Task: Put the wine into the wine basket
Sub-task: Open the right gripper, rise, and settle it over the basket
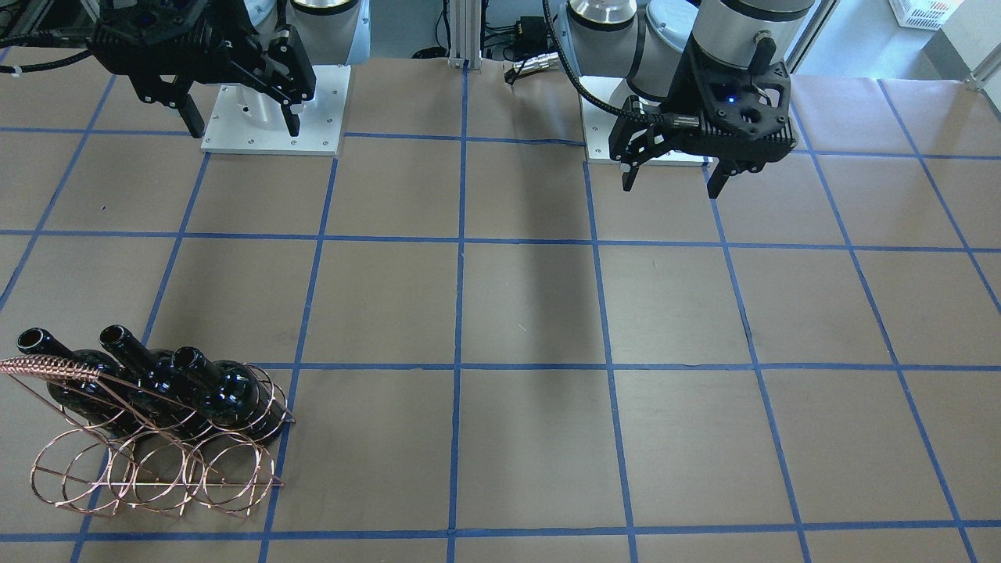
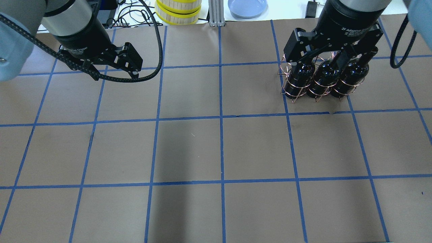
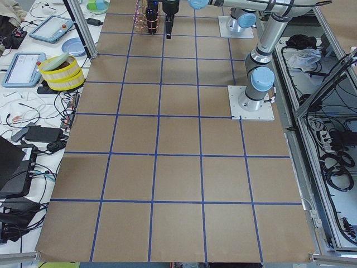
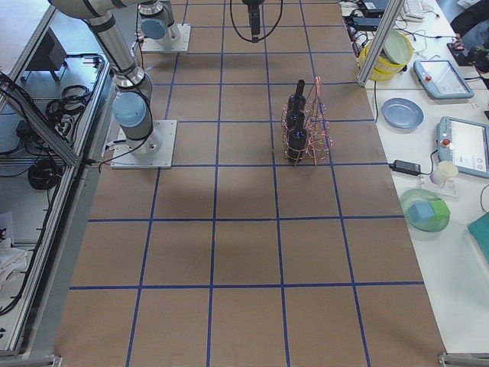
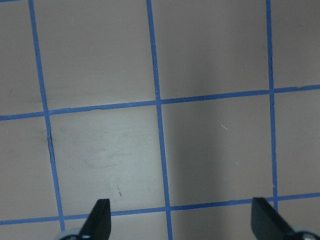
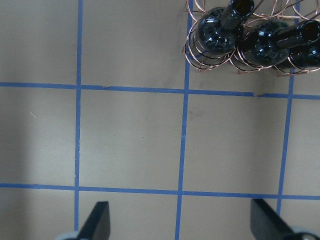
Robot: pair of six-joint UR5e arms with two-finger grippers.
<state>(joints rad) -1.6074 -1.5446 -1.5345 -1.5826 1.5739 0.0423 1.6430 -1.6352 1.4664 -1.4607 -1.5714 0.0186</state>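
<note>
As the wine basket (image 1: 39, 365) holds it, the wine (image 1: 231, 389) stands neck-up.

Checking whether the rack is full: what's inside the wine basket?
Three dark wine bottles sit side by side in the wine basket's hoops, necks sticking out. Its other hoops look empty. Beneath the bottles is hidden.

"2F Adaptive" on right gripper (image 2: 325, 59)

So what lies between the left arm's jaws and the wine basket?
Nothing but bare brown table crossed by blue tape lines; the exterior front-facing view shows it, up to the wine basket.
</note>
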